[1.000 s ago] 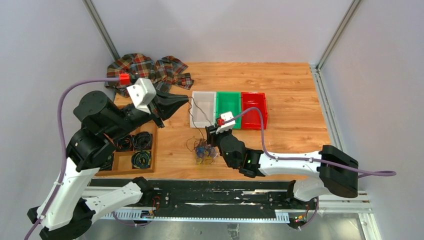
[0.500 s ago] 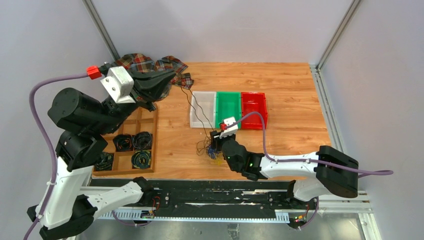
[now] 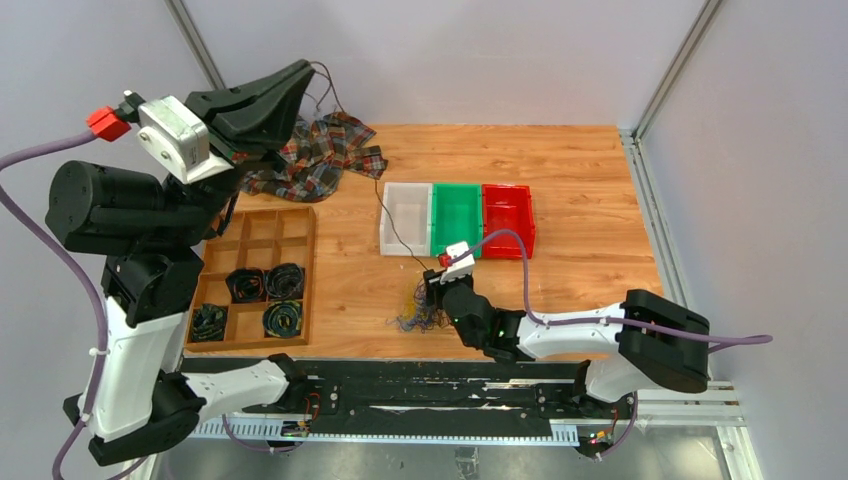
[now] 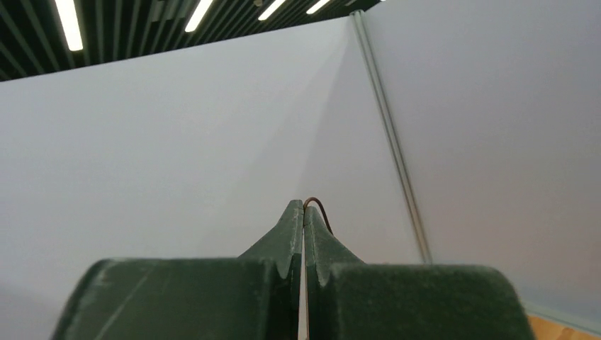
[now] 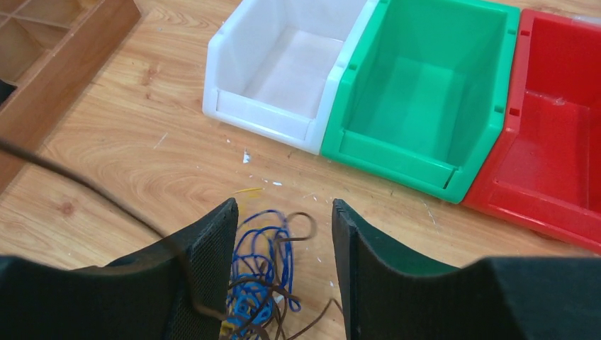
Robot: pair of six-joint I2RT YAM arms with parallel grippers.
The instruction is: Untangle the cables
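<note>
The cables (image 3: 418, 310) lie in a small tangle of blue, brown and yellow wires on the wooden table, just near of the bins. My right gripper (image 3: 436, 286) stands open low over that tangle. In the right wrist view the blue and brown loops (image 5: 268, 273) sit between its fingers (image 5: 283, 212), and neither pad presses on them. My left gripper (image 3: 305, 70) is raised high at the far left, shut on one dark brown cable (image 3: 396, 228) that stretches down to the tangle. The left wrist view shows that wire (image 4: 319, 211) curling out of the shut tips (image 4: 303, 207).
Three empty bins stand side by side beyond the tangle: white (image 3: 405, 218), green (image 3: 456, 215) and red (image 3: 508, 220). A wooden compartment tray (image 3: 262, 228) with black coiled bundles lies at the left. A plaid cloth (image 3: 322, 155) is bunched at the far left.
My left gripper has risen up and away to the far left, the dark cable hanging slack from it. My right gripper has opened wider and shifted slightly nearer; the tangle has spread a little.
</note>
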